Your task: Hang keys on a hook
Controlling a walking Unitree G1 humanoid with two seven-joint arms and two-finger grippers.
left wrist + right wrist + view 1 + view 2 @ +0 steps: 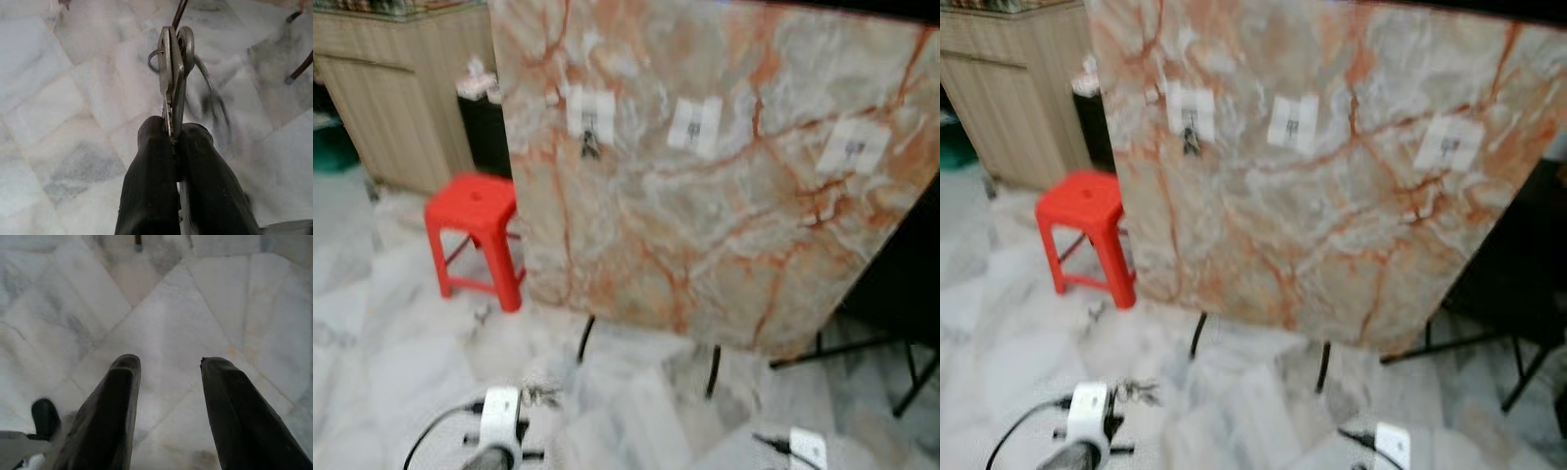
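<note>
Pinching the keys (172, 73) low over the marble floor (58, 122), the left end effector (173, 139) is risking them twisting loose before reaching the hooks (695, 125), while the right end effector (168, 364) is gaping wide.

I see open marble floor (401, 333) between me and the tilted marble-patterned board (705, 215), so there is room to approach. The board carries 3 hook plates; the left hook (590, 117) already holds something dark, while the middle hook (695, 125) and right hook (854, 149) look free. A red stool (475, 235) crowds the board's left edge, and black stand legs (862, 357) block the right.
</note>
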